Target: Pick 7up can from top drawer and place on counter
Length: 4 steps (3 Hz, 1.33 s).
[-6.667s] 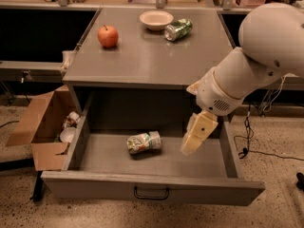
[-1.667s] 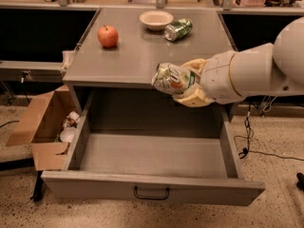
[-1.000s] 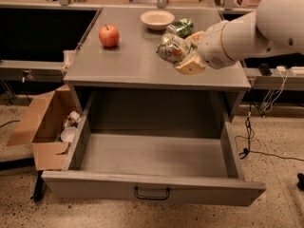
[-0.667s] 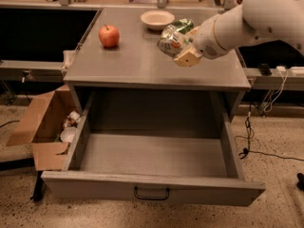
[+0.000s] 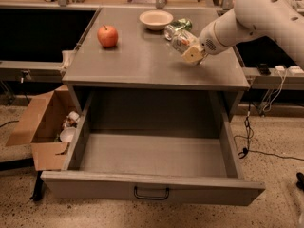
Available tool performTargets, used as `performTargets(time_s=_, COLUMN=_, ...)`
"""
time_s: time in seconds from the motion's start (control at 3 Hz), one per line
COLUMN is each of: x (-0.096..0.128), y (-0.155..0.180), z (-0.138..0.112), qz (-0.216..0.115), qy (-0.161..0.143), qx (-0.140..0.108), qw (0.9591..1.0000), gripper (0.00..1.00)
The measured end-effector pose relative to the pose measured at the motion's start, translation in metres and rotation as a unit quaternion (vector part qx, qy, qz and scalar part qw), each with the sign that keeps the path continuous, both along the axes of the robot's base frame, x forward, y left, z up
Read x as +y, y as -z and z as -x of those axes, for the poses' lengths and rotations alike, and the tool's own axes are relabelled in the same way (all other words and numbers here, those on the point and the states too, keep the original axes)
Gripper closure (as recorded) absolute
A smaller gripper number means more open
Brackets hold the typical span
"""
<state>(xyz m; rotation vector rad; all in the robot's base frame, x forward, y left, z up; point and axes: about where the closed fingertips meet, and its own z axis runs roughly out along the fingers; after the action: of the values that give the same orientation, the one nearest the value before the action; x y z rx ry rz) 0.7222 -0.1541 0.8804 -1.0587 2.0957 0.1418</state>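
Gripper (image 5: 189, 50) sits over the right-rear part of counter (image 5: 137, 63), clamped on 7up can (image 5: 177, 39); one tan finger (image 5: 193, 56) shows on the near/right side of the can, the other is hidden behind it. Can is tilted, silver end twd back-left, low over the counter surface; can't tell if it touches. Just behind it is the darker green can (image 5: 183, 23), near, prob. apart. Bowl (image 5: 156, 19) is left of that, apple (image 5: 108, 36) well apart on the left. Top drawer (image 5: 152, 188) stands open below, no can in it; handle (image 5: 151, 193) on front panel. Cardboard box (image 5: 40, 127) on floor, left. Handling est.: can is light, thin-walled alu., so it dents w/ a hard squeeze; skin is smooth, slippery, and it rolls if set on its side. Best hold = across mid-body, as gripped now, not at the ends. Judgement: pick done, placing step in hand; needs a flat bare spot away from the green can before release, else it may roll or knock the neighbour
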Motion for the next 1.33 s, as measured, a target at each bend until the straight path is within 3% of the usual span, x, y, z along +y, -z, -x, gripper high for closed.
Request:
performTargets(time_s=0.67, x=-0.035, y=0.011, z=-0.032, qz=-0.014, qy=0.073, qx=0.030, qw=0.9968, gripper=1.00)
performTargets(time_s=1.33, x=-0.057, y=0.016, z=-0.046, qz=-0.018, qy=0.112, qx=0.050, qw=0.9923, gripper=1.00)
